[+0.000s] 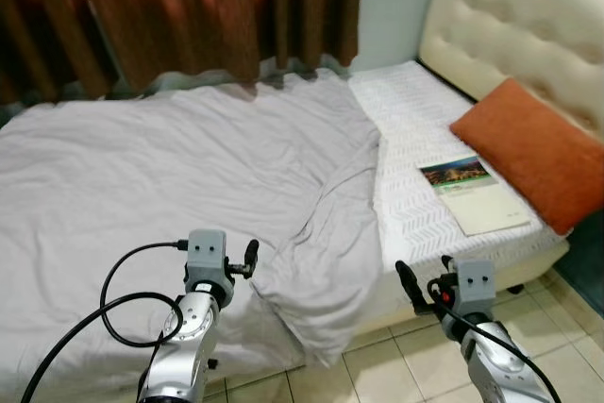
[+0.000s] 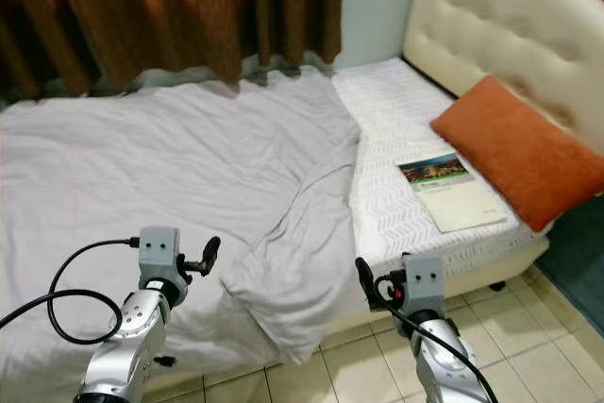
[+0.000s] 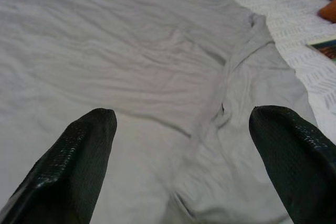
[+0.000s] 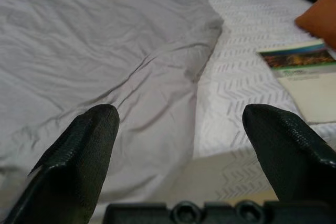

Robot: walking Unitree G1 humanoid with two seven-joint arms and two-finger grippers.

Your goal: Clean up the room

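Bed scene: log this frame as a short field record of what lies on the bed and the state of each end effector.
bed cover: grey blanket spread over most of the mattress, one corner hanging off the near edge
bare part: white mattress near the headboard
on mattress: orange pillow; book lying flat beside it
left end effector: open, above the blanket
right end effector: open, at the bed's edge

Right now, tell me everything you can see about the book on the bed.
The book is thin and lies flat, closed, on the white patterned mattress. Its cover is cream with a dark photo strip across the top. It sits just beside the orange pillow, well apart from the grey blanket, and neither gripper touches it.
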